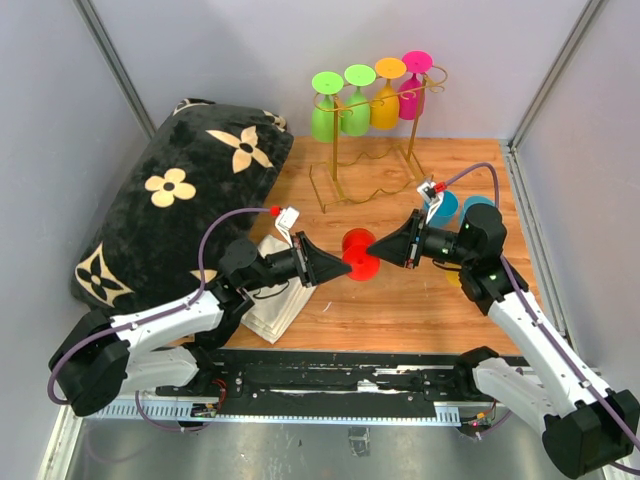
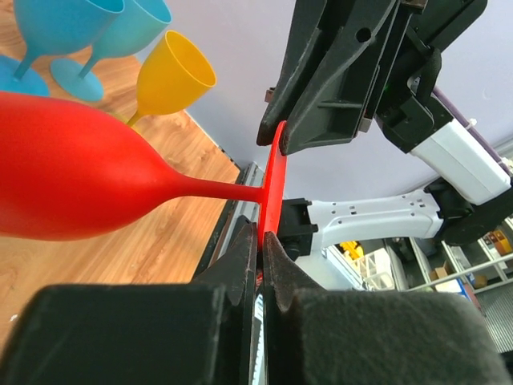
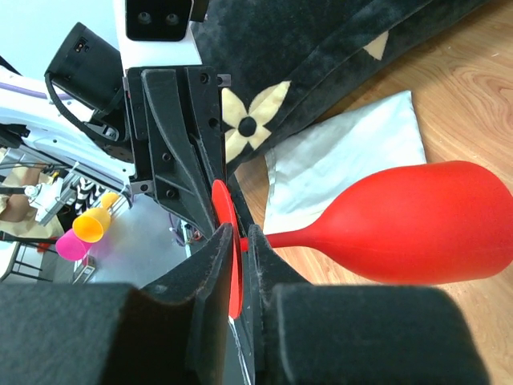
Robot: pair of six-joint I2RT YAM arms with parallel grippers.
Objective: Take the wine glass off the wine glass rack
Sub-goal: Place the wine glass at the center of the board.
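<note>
A red wine glass (image 1: pixel 358 252) hangs with its bowl slanting down above the table between my two grippers, clear of the gold wire wine glass rack (image 1: pixel 336 160) at the back. My left gripper (image 1: pixel 338 268) is shut on the rim of its flat foot; in the left wrist view its jaws (image 2: pixel 260 233) pinch the red disc edge and the bowl (image 2: pixel 72 180) points left. My right gripper (image 1: pixel 372 245) straddles the same foot from the other side. In the right wrist view that gripper (image 3: pixel 238 233) stands a little open, with a thin gap beside the disc and the bowl (image 3: pixel 425 224) to the right.
Two green glasses (image 1: pixel 322 118), an orange one (image 1: pixel 384 105) and a pink one (image 1: pixel 411 97) hang upside down on the rack. Blue glasses (image 1: pixel 445 207) stand at the right. A black flowered pillow (image 1: pixel 180 190) lies at the left, with a pale cloth (image 1: pixel 270 300) beside it.
</note>
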